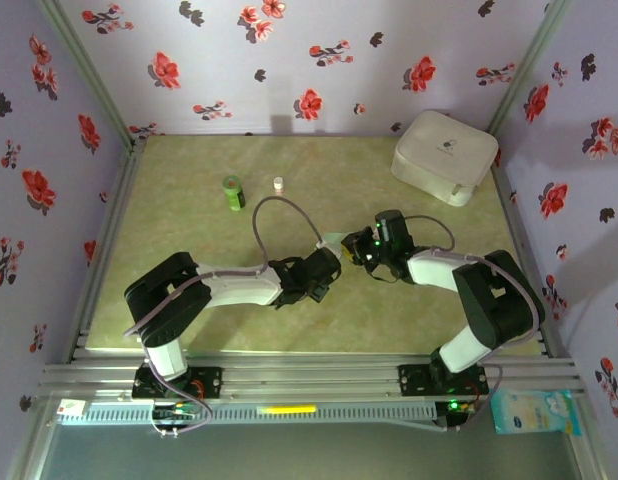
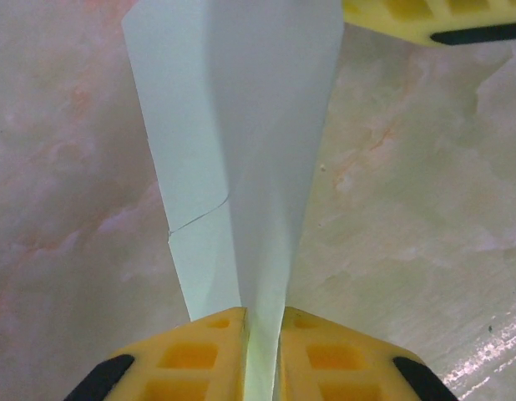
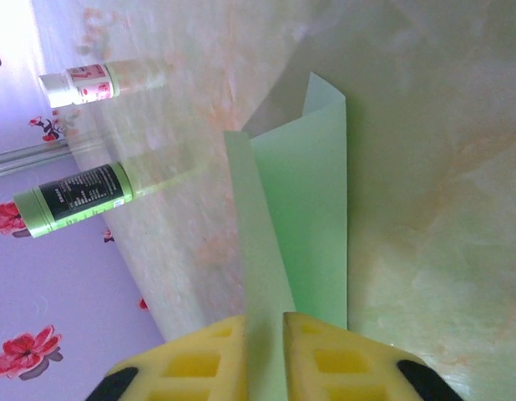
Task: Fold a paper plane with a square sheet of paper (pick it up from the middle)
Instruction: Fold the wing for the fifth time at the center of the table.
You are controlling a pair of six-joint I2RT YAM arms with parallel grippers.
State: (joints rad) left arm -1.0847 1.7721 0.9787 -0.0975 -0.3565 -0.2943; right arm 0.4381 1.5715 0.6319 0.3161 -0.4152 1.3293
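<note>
The square sheet of paper is folded into a slim light green paper plane (image 1: pixel 341 240), held just above the middle of the table between both arms. My left gripper (image 2: pixel 263 313) is shut on its narrow end, and the paper (image 2: pixel 233 125) widens away from the fingers with a long centre crease. My right gripper (image 3: pixel 265 317) is shut on the other end, where layered flaps (image 3: pixel 304 209) stand up from the jaws. In the top view the left gripper (image 1: pixel 329 262) and right gripper (image 1: pixel 361 245) face each other closely. One right fingertip (image 2: pixel 408 17) shows in the left wrist view.
A dark green bottle (image 1: pixel 234 192) and a small white bottle (image 1: pixel 278 185) stand at the back left of the table (image 1: pixel 215 346). A white rounded case (image 1: pixel 444 155) sits at the back right. Flowered walls close in three sides.
</note>
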